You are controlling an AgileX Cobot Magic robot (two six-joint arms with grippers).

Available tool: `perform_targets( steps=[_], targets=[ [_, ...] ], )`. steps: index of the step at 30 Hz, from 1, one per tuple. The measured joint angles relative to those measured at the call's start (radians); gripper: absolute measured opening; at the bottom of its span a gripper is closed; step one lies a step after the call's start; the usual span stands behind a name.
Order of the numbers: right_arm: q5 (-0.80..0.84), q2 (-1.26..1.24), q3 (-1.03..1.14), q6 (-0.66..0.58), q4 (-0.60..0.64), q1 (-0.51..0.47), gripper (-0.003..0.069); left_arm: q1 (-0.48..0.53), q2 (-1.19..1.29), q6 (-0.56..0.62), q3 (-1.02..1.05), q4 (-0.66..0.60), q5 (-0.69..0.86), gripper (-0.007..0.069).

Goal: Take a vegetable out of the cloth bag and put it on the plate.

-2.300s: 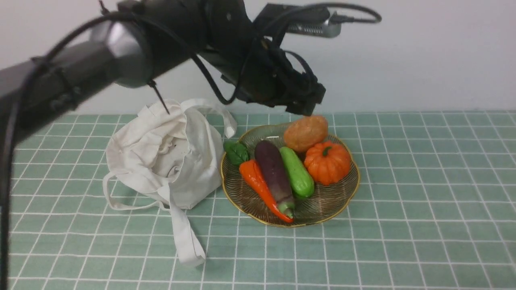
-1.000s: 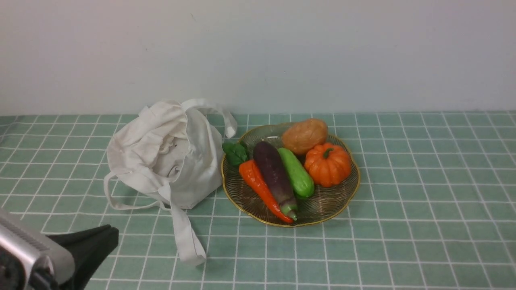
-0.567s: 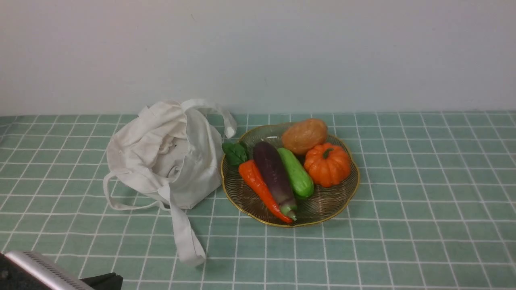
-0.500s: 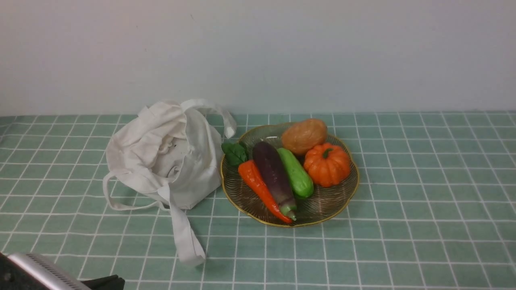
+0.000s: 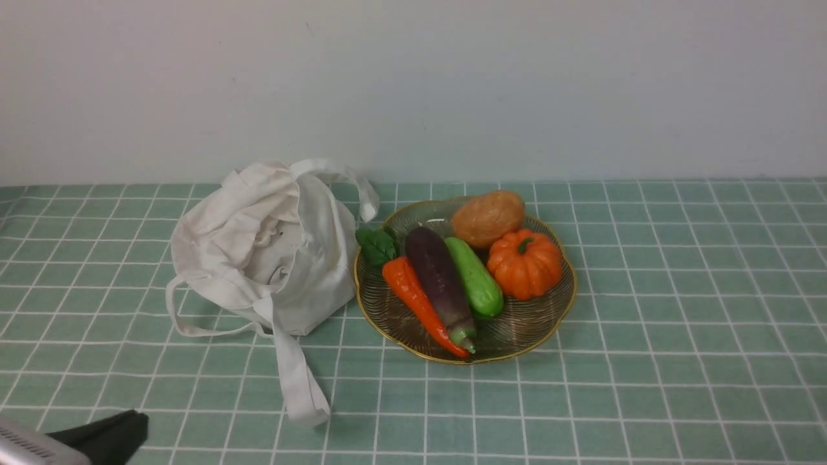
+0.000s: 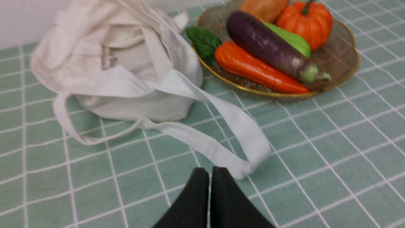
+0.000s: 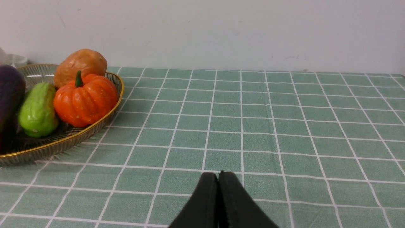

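Note:
The tan-brown vegetable point(image 5: 488, 217) lies at the back of the plate point(image 5: 555, 311), touching the orange pumpkin point(image 5: 524, 262); it also shows in the right wrist view point(image 7: 80, 65). The off-white cloth bag point(image 5: 258, 248) sits slumped just left of the plate, one strap trailing toward me. My left gripper point(image 6: 210, 171) is shut and empty, low at the near left, well left of the strap's end point(image 6: 250, 158). My right gripper point(image 7: 218, 174) is shut and empty over bare cloth right of the plate; it is out of the front view.
The plate also holds a green gourd point(image 5: 476, 276), a purple eggplant point(image 5: 440, 281), a red chili pepper and a green leaf. A green checked tablecloth point(image 5: 678, 323) covers the table. A white wall stands behind.
My left arm has pulled back from above the plate to the near left corner, leaving the vegetable on the plate. Its gripper tip shifted clearly in the last half second.

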Motion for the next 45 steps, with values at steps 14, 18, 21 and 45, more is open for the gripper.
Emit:
perform_targets(
  steps=[14,18,21,45],
  targets=[
    [0.000,0.000,0.000,0.000,0.000,0.000,-0.0015,0.432,-0.337,-0.009,0.238,0.003,0.008,-0.0008],
    [0.000,0.000,0.000,0.000,0.000,0.000,-0.0015,0.433,-0.338,-0.010,0.238,0.011,0.013,-0.0008],
    [0.000,0.000,0.000,0.000,0.000,0.000,-0.0015,0.426,-0.338,-0.010,0.239,0.015,0.031,-0.0008],
    [0.000,0.000,0.000,0.000,0.000,0.000,-0.0015,0.330,-0.338,-0.011,0.239,0.028,0.044,-0.0008]
  ],
)
